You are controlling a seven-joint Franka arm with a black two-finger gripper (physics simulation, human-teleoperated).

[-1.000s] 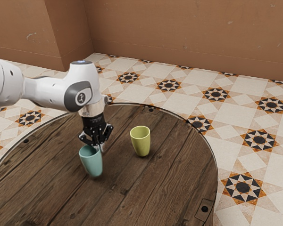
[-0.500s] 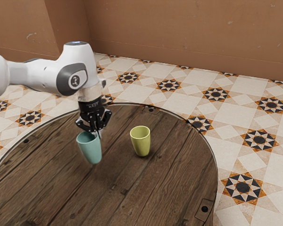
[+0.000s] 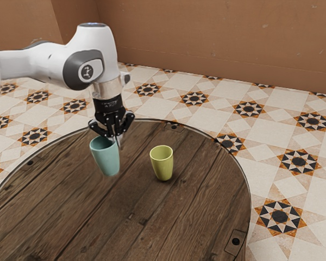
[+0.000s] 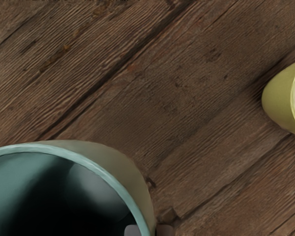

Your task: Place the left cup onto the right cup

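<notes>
Gripper [image 3: 113, 134] points straight down, pinching the rim of the teal cup [image 3: 106, 158] on the side toward the exterior view's right; cup hangs a bit tilted, mouth up, apparently off the round wooden table [image 3: 168, 217]. Yellow-green cup [image 3: 162, 162] stands upright on the table, toward the exterior view's right of the teal one, not touching it; wrist view: teal rim [image 4: 103, 162] close under the hand, w/ the yellow-green cup [image 4: 282, 101] well apart.

Soft even light, faint shadow under yellow cup [image 3: 162, 162] on table [image 3: 168, 223], teal cup [image 4: 44, 196] interior dark.
</notes>
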